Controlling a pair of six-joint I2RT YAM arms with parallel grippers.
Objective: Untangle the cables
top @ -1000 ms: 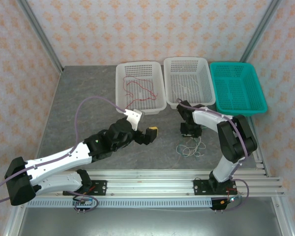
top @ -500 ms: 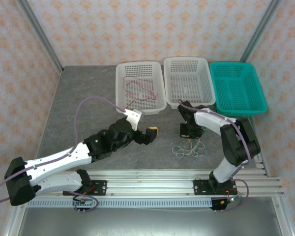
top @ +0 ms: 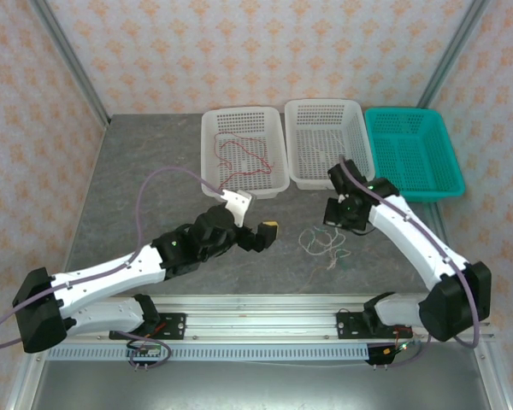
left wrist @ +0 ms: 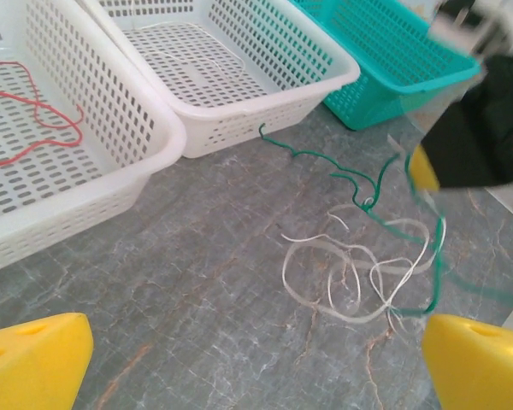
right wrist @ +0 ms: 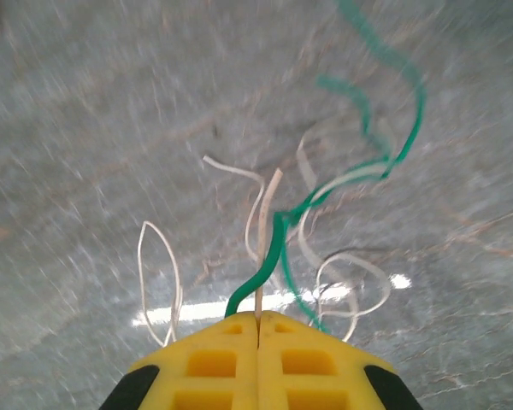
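The teal-green cable and the white cable are tangled in one loose clump on the grey table. My right gripper is shut, with only a white strand coming out of the seam between its yellow fingers; it hangs just above the clump. The red cable lies in the left white basket. My left gripper is open, to the left of the clump, with bare table between its yellow fingers. From there the green cable loops over the white one.
Three baskets stand in a row at the back: the left white one, a middle white basket and a teal basket. Purplish arm cables loop off both arms. A metal rail runs along the near table edge.
The right gripper closed on a white strand, and its arm lifted and swung right, stretching out. The clump shifted slightly back. The left arm barely moved.
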